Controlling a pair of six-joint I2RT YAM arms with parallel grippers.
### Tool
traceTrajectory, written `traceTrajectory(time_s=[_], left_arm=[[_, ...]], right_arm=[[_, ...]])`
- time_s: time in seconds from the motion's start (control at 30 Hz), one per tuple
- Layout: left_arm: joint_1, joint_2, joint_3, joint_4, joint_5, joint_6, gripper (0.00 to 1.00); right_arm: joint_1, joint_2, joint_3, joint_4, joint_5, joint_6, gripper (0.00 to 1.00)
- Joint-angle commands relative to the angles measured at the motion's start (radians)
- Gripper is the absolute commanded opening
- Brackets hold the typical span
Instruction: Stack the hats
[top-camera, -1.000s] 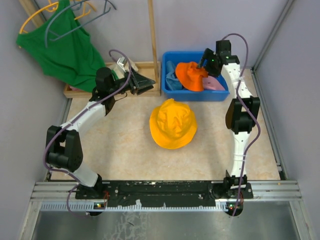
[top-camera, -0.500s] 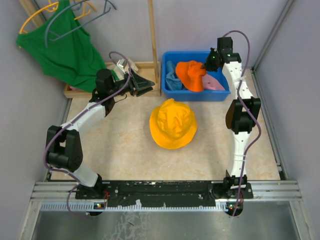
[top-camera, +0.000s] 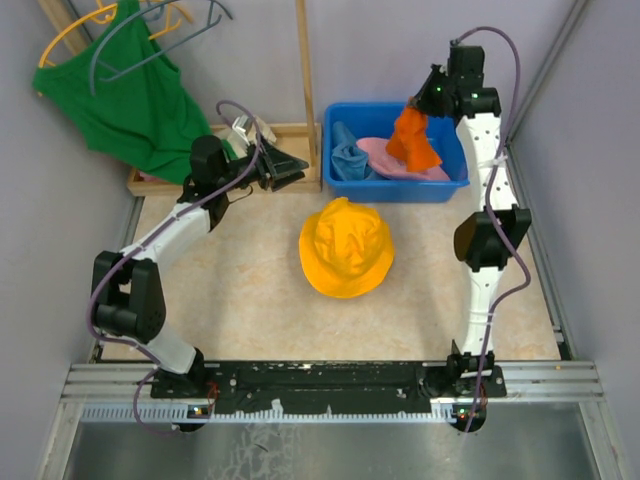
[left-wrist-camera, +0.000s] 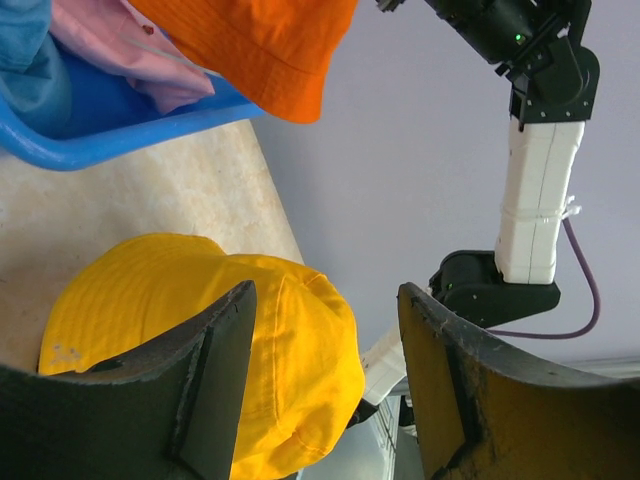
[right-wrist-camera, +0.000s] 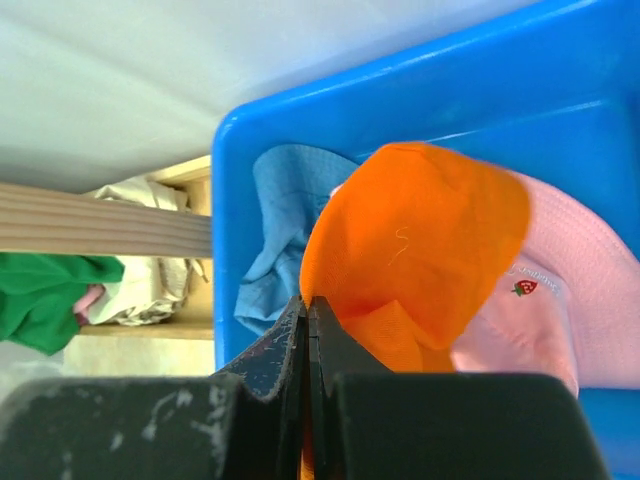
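Midway across the worktop (top-camera: 240, 300) a yellow hat (top-camera: 345, 248) sits crown up, probably as the base of the stack. Beyond it the left gripper (top-camera: 300, 167) hovers with its jaws apart, holding nothing. Farther back the right gripper (top-camera: 422, 105) pinches the orange hat (top-camera: 415, 140) by its edge, so it hangs limp above the blue bin (top-camera: 395, 192) holding the light blue hat (top-camera: 348, 160) and pink hat (top-camera: 385, 160). The surface is speckled beige and the walls are grey; a green top (top-camera: 130, 100) hangs far left.

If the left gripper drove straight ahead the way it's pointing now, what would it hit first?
Probably nothing close: the left gripper points past the blue bin and over the yellow-orange hat, toward the right arm. Depth is unclear, so it might brush the hat.
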Motion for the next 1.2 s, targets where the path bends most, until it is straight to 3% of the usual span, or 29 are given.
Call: traceTrajectory(time_s=[0.0, 0.3, 0.67, 0.93, 1.17], left_arm=[[0.004, 0.009, 0.061, 0.035, -0.007, -0.021, 0.65], [-0.032, -0.02, 0.009, 0.228, -0.023, -0.232, 0.67], [-0.113, -0.002, -0.069, 0.571, -0.199, -0.562, 0.76], [-0.117, 0.081, 0.044, 0.559, -0.236, -0.525, 0.77], [-0.119, 0.107, 0.076, 0.512, -0.239, -0.468, 0.77]], right_arm=[[-0.004, -0.163, 0.009, 0.027, -0.044, 0.008, 0.0], [0.008, -0.357, -0.073, 0.131, -0.137, 0.194, 0.0], [0.128, -0.441, -0.111, 0.262, -0.189, 0.408, 0.0], [0.187, -0.541, -0.277, 0.304, -0.188, 0.431, 0.0], [0.218, -0.604, -0.306, 0.308, -0.193, 0.456, 0.0]])
